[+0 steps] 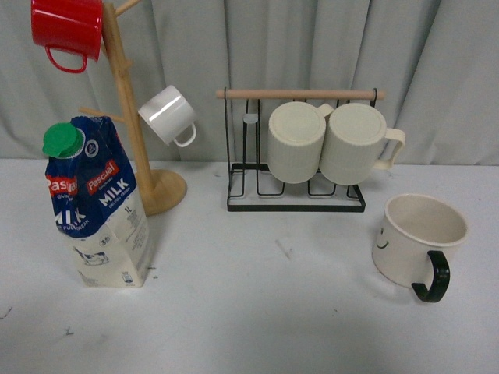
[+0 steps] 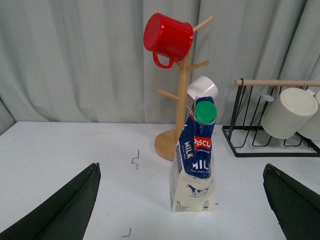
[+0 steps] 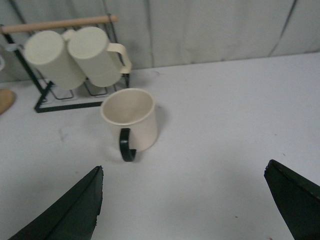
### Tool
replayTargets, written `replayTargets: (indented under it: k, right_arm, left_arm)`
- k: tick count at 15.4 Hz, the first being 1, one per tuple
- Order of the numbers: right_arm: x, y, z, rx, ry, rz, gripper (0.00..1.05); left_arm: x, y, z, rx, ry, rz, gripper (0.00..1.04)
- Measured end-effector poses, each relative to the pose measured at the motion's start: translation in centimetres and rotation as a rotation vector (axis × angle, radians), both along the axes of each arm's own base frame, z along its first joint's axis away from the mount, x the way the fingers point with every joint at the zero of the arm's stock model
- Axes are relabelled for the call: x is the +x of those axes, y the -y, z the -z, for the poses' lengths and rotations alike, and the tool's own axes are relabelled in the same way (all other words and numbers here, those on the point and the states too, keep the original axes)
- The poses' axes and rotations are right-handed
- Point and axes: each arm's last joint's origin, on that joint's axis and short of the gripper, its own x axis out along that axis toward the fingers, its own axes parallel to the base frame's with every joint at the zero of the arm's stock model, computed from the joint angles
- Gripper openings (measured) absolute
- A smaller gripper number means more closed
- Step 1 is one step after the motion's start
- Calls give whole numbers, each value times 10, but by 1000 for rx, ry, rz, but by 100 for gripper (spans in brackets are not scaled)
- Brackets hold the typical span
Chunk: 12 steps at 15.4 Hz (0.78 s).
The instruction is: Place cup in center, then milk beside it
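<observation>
Fingers on both arms are spread wide and hold nothing: the left fingers (image 2: 65, 210) frame the milk from a distance, and the right fingers (image 3: 70, 212) frame the cup the same way, touching neither.

The cup (image 1: 417, 234) stands upright on the bench (image 1: 257, 319) at the right side of the front view, mouth up, with its black loop handle turned toward the camera and the small smiley face on its left flank. The milk (image 1: 97, 206) stands upright at the left side, well apart from the cup, its top creased and the green cap tilted.

Just behind the milk is the round base of a wooden mug tree (image 1: 132, 117), which carries a red mug (image 1: 66, 27) high up and a small white mug (image 1: 168, 114) lower down. Between milk and cup, further back, sits a black wire rack (image 1: 296, 208) with a wooden rod; two ribbed cream mugs (image 1: 296, 140) hang there side by side. A grey curtain (image 1: 312, 47) closes the background.
</observation>
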Motion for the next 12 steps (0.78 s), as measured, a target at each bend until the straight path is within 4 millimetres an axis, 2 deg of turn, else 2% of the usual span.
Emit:
replayTargets:
  k: [1,3,5,6,9,12]
  right_arm:
    - [9,2,-7,18,-80,33,98]
    - [27,0,-31,45,-113,11,98]
    - [55,0,-53,44,-180,25,98]
    - [72,1,-58,45,-235,30,98]
    - [132,2,-64,45,-373,34,98]
    - [188,0,-49,51,-571,40,98]
  left_arm:
    - [0,0,0,0,1,0,98]
    - [0,0,0,0,0,-1,98]
    - [0,0,0,0,0,1,98]
    - [0,0,0,0,0,0,98]
    - [0,0,0,0,0,0,98]
    - [0,0,0,0,0,0,98]
